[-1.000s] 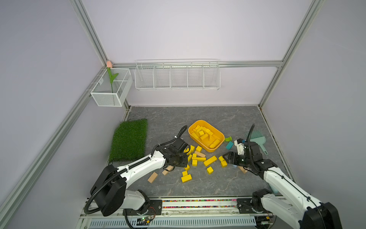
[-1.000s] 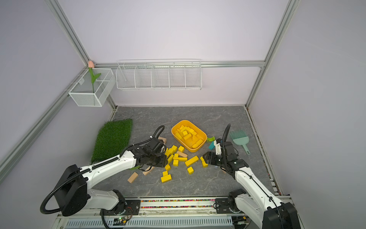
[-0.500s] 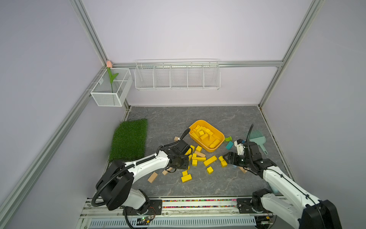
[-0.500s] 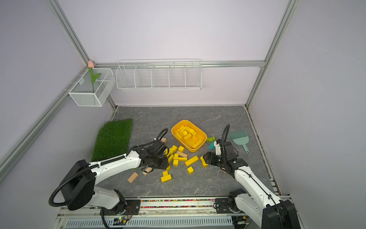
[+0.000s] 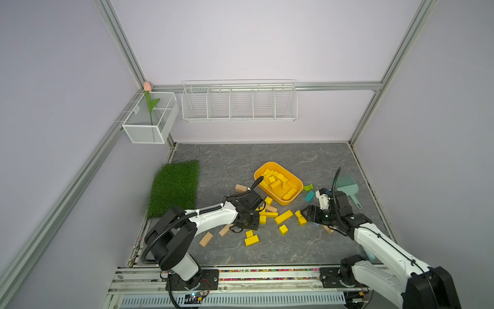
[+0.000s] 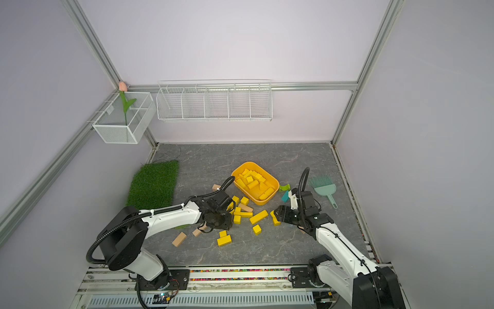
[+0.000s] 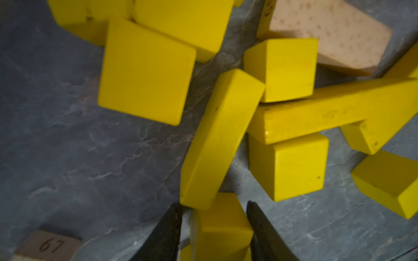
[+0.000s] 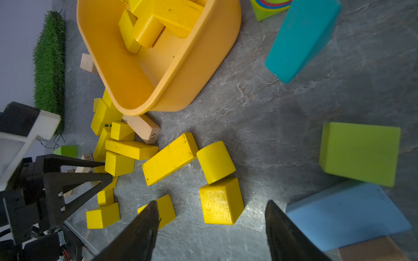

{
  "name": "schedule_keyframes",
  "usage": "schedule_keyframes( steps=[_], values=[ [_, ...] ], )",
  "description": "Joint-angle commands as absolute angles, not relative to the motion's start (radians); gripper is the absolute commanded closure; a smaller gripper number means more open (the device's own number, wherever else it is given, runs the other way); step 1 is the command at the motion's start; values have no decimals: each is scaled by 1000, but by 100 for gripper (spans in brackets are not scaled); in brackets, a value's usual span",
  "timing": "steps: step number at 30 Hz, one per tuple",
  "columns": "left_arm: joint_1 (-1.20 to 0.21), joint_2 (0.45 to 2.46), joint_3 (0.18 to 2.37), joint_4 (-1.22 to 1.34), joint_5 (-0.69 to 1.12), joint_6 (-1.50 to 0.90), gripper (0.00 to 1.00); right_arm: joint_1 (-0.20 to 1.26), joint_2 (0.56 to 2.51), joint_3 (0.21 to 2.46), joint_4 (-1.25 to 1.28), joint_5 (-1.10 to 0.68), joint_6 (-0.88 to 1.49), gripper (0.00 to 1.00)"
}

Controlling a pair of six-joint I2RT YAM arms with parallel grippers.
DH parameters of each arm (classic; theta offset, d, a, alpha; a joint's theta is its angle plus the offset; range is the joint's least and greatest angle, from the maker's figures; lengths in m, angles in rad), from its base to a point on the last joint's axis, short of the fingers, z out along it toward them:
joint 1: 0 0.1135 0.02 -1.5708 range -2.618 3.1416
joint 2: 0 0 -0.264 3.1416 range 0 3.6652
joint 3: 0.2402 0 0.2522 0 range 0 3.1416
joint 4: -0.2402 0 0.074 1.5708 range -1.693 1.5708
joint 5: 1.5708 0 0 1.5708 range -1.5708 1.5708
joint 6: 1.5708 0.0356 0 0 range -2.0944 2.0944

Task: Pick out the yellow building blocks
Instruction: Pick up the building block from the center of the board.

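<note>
Left arm [image 5: 213, 215]: stretched low across the floor [image 5: 240, 160] from its base, wrist bent down over the near edge of the loose pile. Right arm [image 5: 379, 243]: reaches in from the opposite side, forearm sloping down, wrist low and pointing at the pile's end.

Yellow blocks [image 5: 283, 216]: about a dozen lie loose on the floor just in front of the tub [image 5: 290, 201], with a tan block [image 5: 271, 208] mixed in. More are heaped inside the tub. Two lie apart, nearer the arm bases. The pile sits between the two wrists, directly under the left one and just ahead of the right one.

Left gripper [image 7: 213, 203]: jaws narrow. In the wrist view a small block [image 7: 222, 228] sits between the fingers, and a bar [image 7: 221, 140] leans across just past the tips. One finger [image 7: 260, 226] lies against the small block, and a thin gap shows beside the other. I cannot tell whether the block is actually clamped.

Right gripper [image 8: 212, 202]: jaws wide, holding nothing. A cube [image 8: 222, 210] rests on the floor just beyond the tips, in line with the gap, untouched. A cylinder [image 8: 216, 161] lies on its side against the cube's far face.
</note>
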State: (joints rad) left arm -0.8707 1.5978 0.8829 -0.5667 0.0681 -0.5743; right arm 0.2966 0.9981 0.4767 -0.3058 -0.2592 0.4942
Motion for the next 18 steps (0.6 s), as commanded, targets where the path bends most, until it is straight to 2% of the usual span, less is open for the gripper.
schedule_keyframes(
  steps=[1, 6, 18],
  values=[
    [-873, 1609, 915, -584, 47, -571, 52, 294, 994, 469, -298, -269, 491, 25],
    [-874, 1606, 912, -584, 45, -571, 53, 294, 988, 468, -299, -268, 493, 25],
    [-874, 1568, 918, -609, 27, -579, 75, 293, 967, 458, -297, -269, 495, 25]
  ],
)
